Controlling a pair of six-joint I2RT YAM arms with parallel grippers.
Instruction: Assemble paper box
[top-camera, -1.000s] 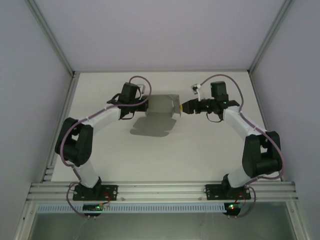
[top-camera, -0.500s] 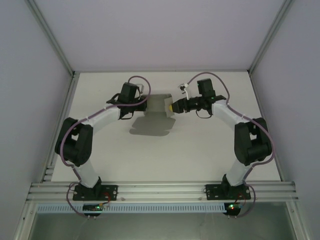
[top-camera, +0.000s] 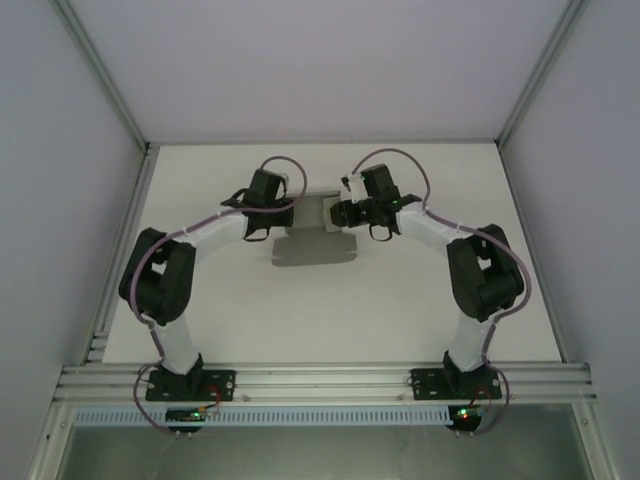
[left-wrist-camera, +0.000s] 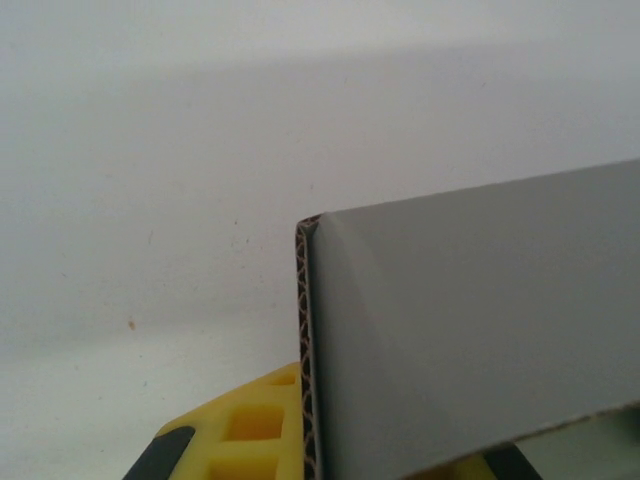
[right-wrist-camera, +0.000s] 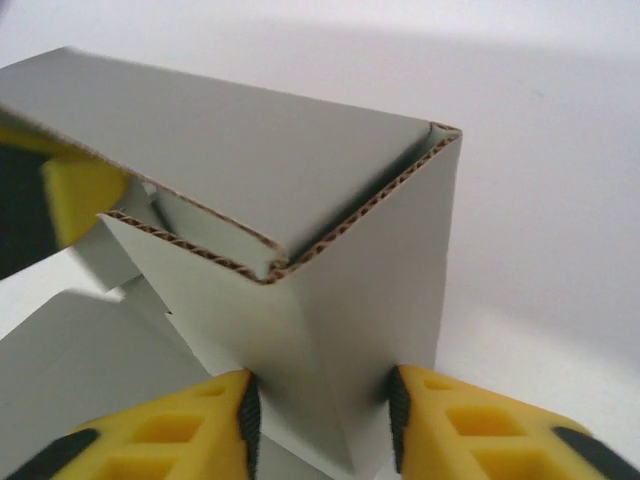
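1. Near zone. The arm bases sit on the rail (top-camera: 320, 378) at 6 o'clock. The desk (top-camera: 400, 310) between the bases and the work is a bare, flat, matte white surface.

2. Work zone. The paper box (top-camera: 318, 210) stands at 12 o'clock from the midpoint of the bases, partly erected. A dark grey patch lies on the desk at its 6 o'clock side; flap or shadow cannot be told.

3. Governing relation. The box lies between the two tools. It is at 3 o'clock from the left tool (top-camera: 291, 213) and at 9 o'clock from the right tool (top-camera: 339, 213). Both are equally near. The long axis cannot be settled from above.

4. Tool state. In the right wrist view, the fingers (right-wrist-camera: 200, 430) of the right tool are part open around an upright folded corner wall. In the left wrist view, a grey panel crosses one yellow finger (left-wrist-camera: 250, 430) of the left tool; its opening cannot be told.

5. Judgement. Any further fold acts along the 9-to-3 line, so each tool braces the other.

6. Far zone. Open desk continues to 12 o'clock, up to the enclosure walls (top-camera: 300, 70).
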